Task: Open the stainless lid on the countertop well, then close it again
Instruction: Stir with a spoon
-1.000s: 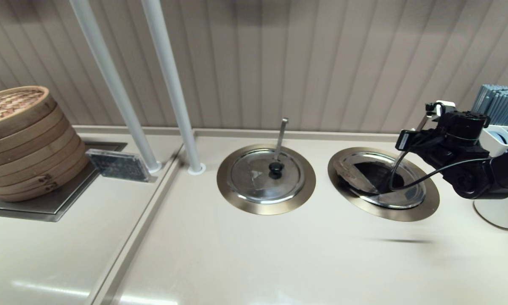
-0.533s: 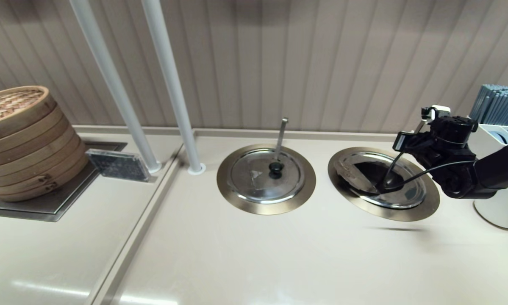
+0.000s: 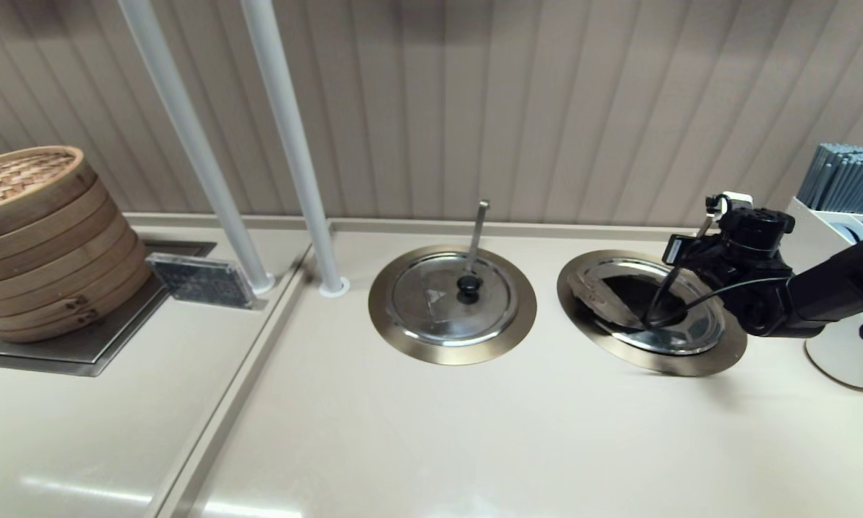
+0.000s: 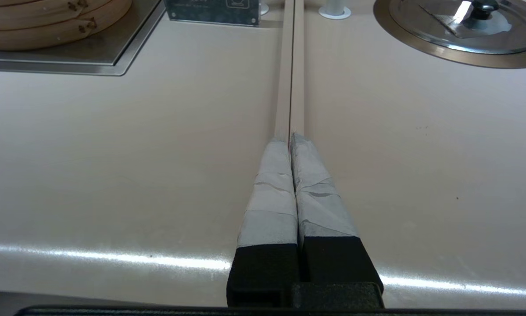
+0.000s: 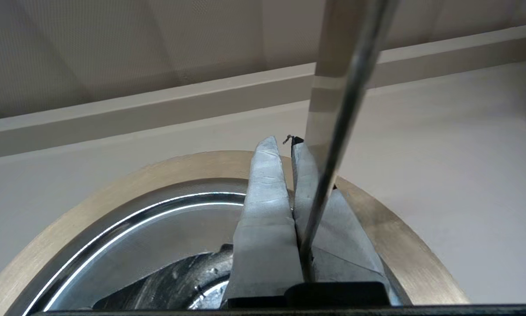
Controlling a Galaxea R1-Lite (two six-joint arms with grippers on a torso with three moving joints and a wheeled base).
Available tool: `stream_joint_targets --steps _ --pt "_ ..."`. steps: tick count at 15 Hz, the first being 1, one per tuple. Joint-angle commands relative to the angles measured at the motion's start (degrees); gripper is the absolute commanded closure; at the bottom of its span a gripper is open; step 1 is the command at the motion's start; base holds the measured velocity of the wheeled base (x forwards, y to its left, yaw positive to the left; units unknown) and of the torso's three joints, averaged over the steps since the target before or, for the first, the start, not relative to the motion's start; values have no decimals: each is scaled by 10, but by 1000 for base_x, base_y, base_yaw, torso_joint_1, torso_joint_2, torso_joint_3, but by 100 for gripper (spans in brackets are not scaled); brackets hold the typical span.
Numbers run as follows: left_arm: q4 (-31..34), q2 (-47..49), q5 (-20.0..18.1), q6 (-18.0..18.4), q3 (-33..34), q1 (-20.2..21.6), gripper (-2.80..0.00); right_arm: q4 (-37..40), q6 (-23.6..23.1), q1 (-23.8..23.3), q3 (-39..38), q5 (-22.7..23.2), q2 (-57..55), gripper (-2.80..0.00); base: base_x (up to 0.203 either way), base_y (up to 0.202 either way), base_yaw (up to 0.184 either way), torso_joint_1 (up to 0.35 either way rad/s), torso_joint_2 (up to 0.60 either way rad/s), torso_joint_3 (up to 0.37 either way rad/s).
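Observation:
The stainless lid [image 3: 683,334] lies in the countertop well [image 3: 574,306] at the right, showing a large dark triangle. The slanting ladle handle [image 3: 672,284] rises through the lid. My right gripper [image 3: 679,250] hovers over the far side of the gold ring [image 5: 398,245], shut with the ladle handle between its fingers [image 5: 267,193]. The ladle handle [image 5: 346,109] rises from between them. Part of the lid [image 5: 157,219] shows below the fingers; its knob is hidden there. My left gripper [image 4: 291,138] is shut and parked low over the counter seam.
The twin lid [image 3: 438,302] with a vertical ladle handle sits in the left well. A bamboo steamer stack [image 3: 35,237], a dark placard [image 3: 201,280] and two white poles [image 3: 294,144] stand left. White containers [image 3: 848,352] and a holder of grey sticks [image 3: 845,176] crowd the right edge.
My right arm has moved slightly left and down, keeping the gripper over the well's far rim. The lid has stayed put; the ladle handle has moved with the gripper.

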State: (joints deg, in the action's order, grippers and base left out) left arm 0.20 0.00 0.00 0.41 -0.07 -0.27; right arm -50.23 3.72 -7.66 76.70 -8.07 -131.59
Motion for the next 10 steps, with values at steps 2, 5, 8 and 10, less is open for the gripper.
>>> stream_joint_targets --steps 2,5,8,10 --pt "0 0 0 0 0 0 0 -3 1 -1 15 0 -11 0 0 0 0 0 0 0" --pt "0 0 0 0 0 0 0 -4 3 8 20 0 -12 0 0 0 0 0 0 0" --pt "1 0 0 0 0 0 0 -4 14 25 32 -2 -28 0 0 0 0 0 0 0" --pt "0 0 0 0 1 0 0 -5 16 26 31 -3 -28 -280 0 0 0 0 0 0"
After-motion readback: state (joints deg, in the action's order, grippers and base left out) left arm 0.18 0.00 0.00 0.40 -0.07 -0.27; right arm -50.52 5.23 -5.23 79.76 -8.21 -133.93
